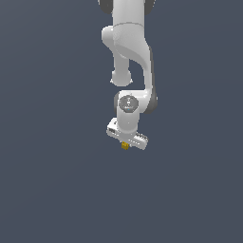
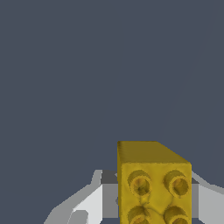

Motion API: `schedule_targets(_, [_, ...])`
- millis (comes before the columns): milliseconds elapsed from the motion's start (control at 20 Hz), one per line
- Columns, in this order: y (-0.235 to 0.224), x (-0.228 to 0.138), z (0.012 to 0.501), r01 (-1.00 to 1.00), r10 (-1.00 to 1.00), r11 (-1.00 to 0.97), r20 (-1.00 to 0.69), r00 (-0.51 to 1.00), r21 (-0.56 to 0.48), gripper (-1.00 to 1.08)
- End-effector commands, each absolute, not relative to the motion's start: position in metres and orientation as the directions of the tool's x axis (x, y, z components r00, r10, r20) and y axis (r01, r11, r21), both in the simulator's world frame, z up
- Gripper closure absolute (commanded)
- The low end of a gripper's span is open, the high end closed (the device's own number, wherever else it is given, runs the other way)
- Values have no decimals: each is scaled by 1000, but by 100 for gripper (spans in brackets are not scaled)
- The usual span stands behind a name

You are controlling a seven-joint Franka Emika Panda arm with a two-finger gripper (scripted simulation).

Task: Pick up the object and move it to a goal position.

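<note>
The object, a tiny mustard-yellow toy brick (image 1: 125,145), peeks out just under the white gripper (image 1: 126,144) of the arm in the exterior view. In the wrist view the brick (image 2: 153,183) fills the space between the two white fingers (image 2: 92,203), its round studs facing the camera. The gripper is shut on the brick, and the fingers themselves are hidden in the exterior view behind the hand.
The white arm (image 1: 128,52) reaches down from the top of the exterior view. Around it lies only a plain dark grey-blue surface (image 1: 57,180).
</note>
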State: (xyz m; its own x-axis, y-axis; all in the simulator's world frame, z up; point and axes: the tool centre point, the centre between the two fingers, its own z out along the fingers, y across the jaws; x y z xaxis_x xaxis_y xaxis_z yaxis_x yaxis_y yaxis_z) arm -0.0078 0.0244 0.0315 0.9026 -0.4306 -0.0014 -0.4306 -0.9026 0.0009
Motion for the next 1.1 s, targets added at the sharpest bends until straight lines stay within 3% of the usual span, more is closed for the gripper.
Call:
schedule_targets(0, [26, -7, 42, -430, -430, -903, 0, 903, 0, 108])
schedule_targets(450, [37, -2, 110, -431, -431, -902, 0, 902, 0, 108])
schedule_targets(1050, [58, 7, 247, -431, -431, -902, 0, 902, 1, 108])
